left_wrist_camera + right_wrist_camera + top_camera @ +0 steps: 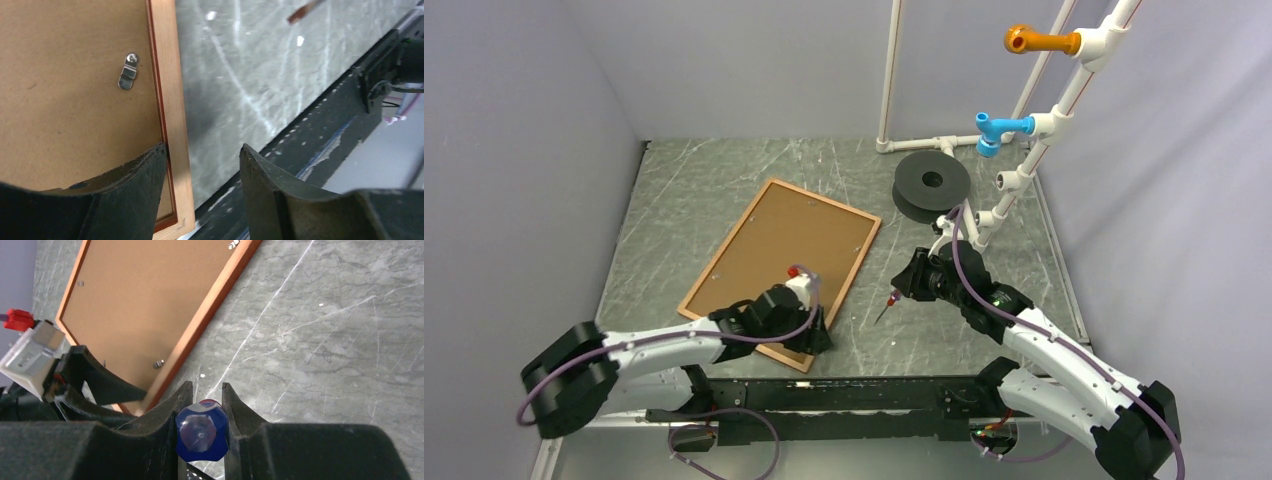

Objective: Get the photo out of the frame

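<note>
Left arm reaches low and forward. The left gripper [202, 151] has its jaws released, straddling the frame [170, 90] rail. Right gripper [203, 387] jaws clench a screwdriver [201, 432]. The frame lies back-up, long axis running near-left to far-right.

The frame [824, 198] is reddish-brown, its backing panel [779, 245] plain tan with a silvery clip [128, 74], the table [694, 190] grey-green marbled with white veins, the spool [932, 185] black, one peg [1039, 40] orange, another peg [999, 130] blue, and the screwdriver handle [201, 431] translucent blue.
</note>
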### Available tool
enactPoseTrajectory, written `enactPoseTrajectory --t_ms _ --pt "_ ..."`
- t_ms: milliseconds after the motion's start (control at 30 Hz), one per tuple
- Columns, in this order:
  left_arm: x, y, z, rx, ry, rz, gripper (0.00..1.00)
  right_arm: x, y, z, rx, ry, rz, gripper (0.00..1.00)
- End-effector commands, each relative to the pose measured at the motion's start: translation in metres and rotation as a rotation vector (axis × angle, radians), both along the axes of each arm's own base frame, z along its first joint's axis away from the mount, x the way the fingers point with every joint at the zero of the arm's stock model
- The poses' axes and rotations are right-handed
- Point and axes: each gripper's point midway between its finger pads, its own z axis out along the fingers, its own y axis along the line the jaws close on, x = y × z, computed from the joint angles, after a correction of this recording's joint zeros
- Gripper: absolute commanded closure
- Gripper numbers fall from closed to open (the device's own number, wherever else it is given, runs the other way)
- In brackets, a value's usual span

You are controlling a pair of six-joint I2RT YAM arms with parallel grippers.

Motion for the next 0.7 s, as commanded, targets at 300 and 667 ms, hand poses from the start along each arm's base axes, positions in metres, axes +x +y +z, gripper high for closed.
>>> enactPoseTrajectory --t_ms 300,667 --pt "-0.011 -0.070 0.026 -0.147 0.038 -0.086 0.35 0.056 -0.012 0.051 -0.122 -0.151 -0.139 1.00" --pt "-0.005 -0.042 0.032 -0.076 -0.051 -0.055 0.29 0.130 0.024 0.065 -0.213 -0.181 -0.138 1.00"
